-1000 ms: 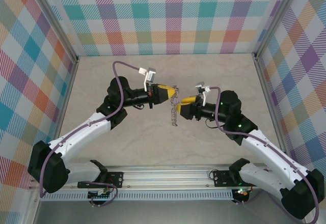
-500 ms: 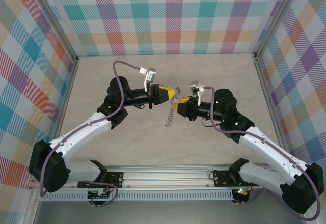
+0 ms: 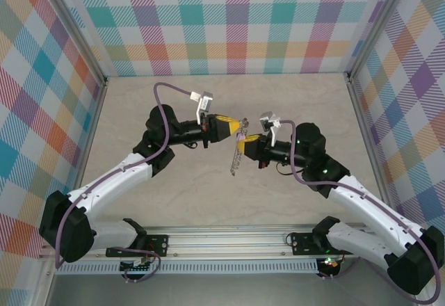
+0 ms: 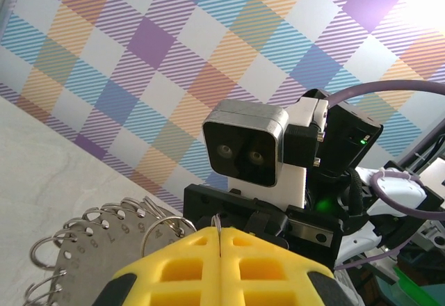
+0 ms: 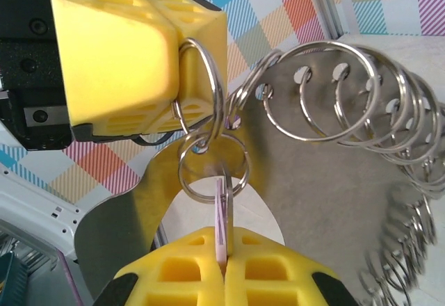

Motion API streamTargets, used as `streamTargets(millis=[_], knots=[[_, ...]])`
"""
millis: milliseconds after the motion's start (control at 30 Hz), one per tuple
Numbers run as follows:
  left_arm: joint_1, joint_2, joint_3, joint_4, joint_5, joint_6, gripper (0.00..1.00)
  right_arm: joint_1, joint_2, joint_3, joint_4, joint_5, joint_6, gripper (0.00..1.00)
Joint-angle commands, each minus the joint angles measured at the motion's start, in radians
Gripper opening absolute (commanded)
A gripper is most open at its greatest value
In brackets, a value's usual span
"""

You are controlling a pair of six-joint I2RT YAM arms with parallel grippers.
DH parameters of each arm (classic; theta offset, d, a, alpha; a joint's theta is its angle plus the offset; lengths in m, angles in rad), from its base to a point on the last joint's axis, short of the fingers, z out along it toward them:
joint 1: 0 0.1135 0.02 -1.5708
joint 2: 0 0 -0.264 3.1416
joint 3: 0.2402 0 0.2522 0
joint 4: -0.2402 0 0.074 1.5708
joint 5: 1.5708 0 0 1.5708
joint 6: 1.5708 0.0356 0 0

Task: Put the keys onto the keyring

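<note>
right fingers (image 5: pixel 174 275) now clamped on keys (image 5: pixel 221 215), prev apart; left fingers (image 5: pixel 118 49) still pinch keyring (image 5: pixel 316 170) loop.

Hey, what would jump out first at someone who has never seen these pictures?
At the centre of the top view, two yellow-tipped arms meet nose to nose in mid-air: the left pincer is shut on a wire loop of the keyring, which dangles below it. In the right wrist view, the right pincer grips the keys by the pale lilac tag, beside the keyring's crowded loops. Loud plaid walls surround it all.
</note>
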Motion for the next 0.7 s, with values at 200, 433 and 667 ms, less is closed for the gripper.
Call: streamTargets(millis=[200,433,667], knots=[[-0.015,-0.046,0.028,-0.103,-0.068,0.104,0.00,0.008,0.011,0.116,-0.182,0.040,-0.055,0.00],[-0.015,-0.073,0.012,-0.146,-0.115,0.143,0.00,0.007,-0.004,0.207,-0.397,0.085,-0.123,0.00],[-0.015,-0.091,0.008,-0.178,-0.122,0.170,0.00,0.006,0.038,0.298,-0.550,0.101,-0.183,0.00]])
